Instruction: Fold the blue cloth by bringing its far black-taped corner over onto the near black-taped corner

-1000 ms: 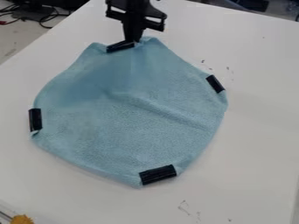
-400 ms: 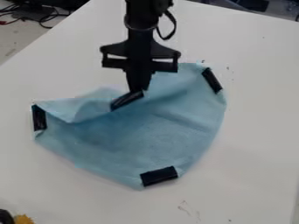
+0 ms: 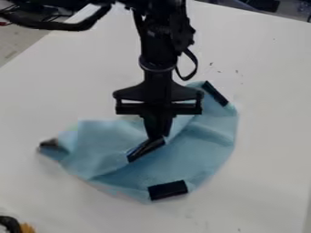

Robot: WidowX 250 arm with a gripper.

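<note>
Claw (image 3: 156, 137) grips a rumpled, part-folded light-blue cloth (image 3: 203, 148) with black patches (image 3: 168, 190).

The gripper (image 3: 157, 138) holds the blue cloth (image 3: 203, 145) by its taped corner. Below that corner, black tape (image 3: 168, 190) marks the cloth's near edge; another strip (image 3: 215, 93) lies at its upper right.

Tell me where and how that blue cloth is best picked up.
Probably by the black strip on its folded-over edge, where the gripper pinches it, coming from above with the fingers pointing down. The blue cloth looks soft and creased, spread low on the white table, while that strip makes a narrow band at an edge that seems easier to pinch.
</note>
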